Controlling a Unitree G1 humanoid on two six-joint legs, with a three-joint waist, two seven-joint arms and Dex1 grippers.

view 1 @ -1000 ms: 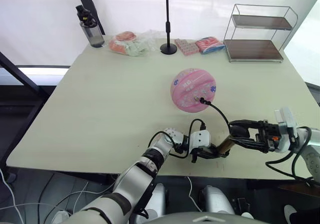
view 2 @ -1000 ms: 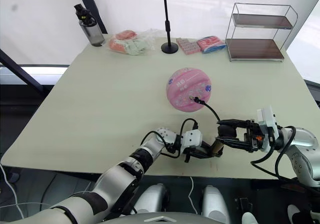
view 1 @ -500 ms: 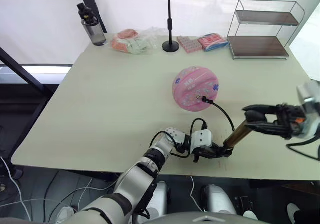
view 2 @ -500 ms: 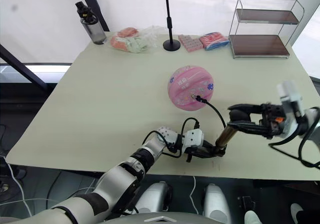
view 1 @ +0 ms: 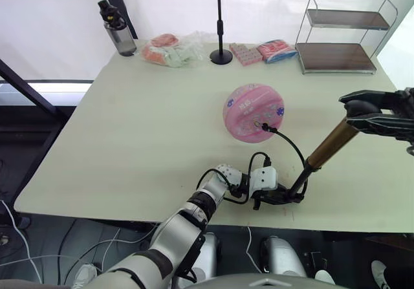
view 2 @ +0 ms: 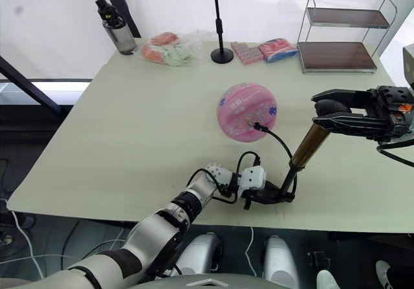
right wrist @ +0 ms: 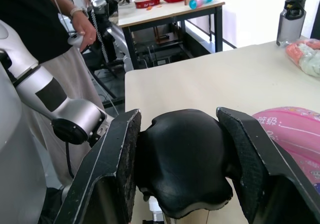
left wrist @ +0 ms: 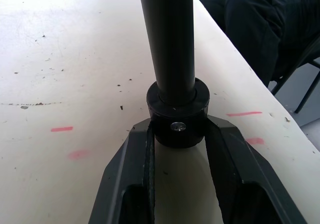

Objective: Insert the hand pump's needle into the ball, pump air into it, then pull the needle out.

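Rising up and away since a second ago, the right gripper (view 2: 321,112), clamped on the hand pump (view 2: 308,145)'s handle, draws an upstroke while the left gripper (left wrist: 177,134) pinches its base on the table (view 1: 129,127), needle in the ball (view 1: 254,113).

Bright, even daylight from white backdrop behind table (view 1: 129,140); top of head views overexposed. Shadows soft, faint. Head views sharp, slight wide-angle bend at edges. Left wrist view: far tabletop blown out, glare. Right wrist view: background soft.
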